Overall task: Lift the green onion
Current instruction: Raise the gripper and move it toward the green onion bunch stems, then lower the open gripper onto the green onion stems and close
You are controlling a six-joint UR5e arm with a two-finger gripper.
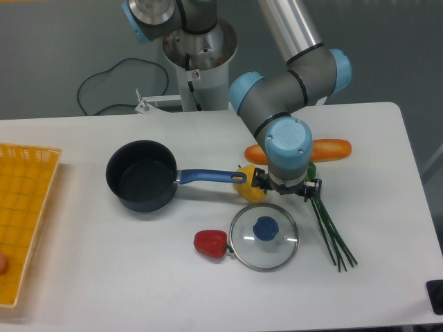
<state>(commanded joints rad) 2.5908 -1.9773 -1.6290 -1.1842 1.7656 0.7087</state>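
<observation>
The green onion (331,232), a bunch of thin dark green stalks, lies on the white table right of the glass lid (264,236), fanning out toward the front. My gripper (286,187) points down under the blue wrist cap, above the lid's far rim and just left of the stalks' far end. Black finger parts (315,185) stick out on both sides of the wrist, spread wide with nothing held between them. The tips themselves are hidden by the wrist.
A dark pot (142,174) with a blue handle sits at left. A yellow pepper (246,187), an orange carrot (331,149) and a green pepper (311,169) crowd around the wrist. A red pepper (210,243) lies by the lid. A yellow basket (24,207) is far left.
</observation>
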